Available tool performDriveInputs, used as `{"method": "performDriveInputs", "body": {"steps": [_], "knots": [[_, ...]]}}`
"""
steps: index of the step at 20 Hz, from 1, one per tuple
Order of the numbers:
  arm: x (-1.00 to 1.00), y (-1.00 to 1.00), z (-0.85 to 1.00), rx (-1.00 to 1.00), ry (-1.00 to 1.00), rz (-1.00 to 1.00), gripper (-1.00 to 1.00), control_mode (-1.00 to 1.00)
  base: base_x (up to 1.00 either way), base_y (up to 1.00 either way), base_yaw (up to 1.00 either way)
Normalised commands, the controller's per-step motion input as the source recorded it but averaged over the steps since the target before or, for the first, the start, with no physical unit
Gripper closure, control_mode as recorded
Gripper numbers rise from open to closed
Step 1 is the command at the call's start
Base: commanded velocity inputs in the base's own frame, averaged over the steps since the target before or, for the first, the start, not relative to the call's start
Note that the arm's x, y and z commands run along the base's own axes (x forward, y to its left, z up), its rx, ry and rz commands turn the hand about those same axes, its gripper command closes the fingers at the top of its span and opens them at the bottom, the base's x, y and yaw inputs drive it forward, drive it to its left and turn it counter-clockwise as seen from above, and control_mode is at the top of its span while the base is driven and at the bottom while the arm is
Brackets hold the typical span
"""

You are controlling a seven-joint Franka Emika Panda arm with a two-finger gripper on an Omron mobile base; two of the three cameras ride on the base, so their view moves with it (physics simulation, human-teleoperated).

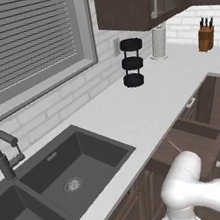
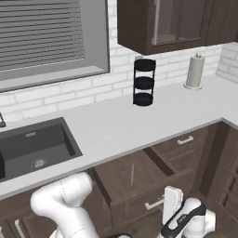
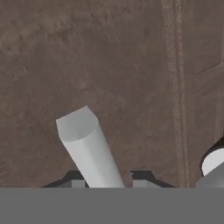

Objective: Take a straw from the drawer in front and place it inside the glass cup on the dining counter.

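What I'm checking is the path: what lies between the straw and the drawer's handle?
Only bare drawer floor, then the front panel, between straw and handle, in the right base view.

White glossy arm — rounded tubular links, dark band at wrist joint, flat white hand block.

Dark-brown drawer, pale straw, silver handle.
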Motion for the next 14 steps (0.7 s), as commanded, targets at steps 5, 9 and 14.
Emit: {"method": "performDriveInputs", "body": {"steps": [5,9,14], "knots": [[-0.72,-0.69,0.0,0.0,0.0,-0.04,1.0,-1.0,0.0,0.0,0.0],[-0.63,-0.6,0.0,0.0,0.0,-0.05,1.0,-1.0,0.0,0.0,0.0],[-0.11,-0.11,-0.21,-0.07,0.11,-0.03,-1.0,-1.0,0.0,0.0,0.0]]}}
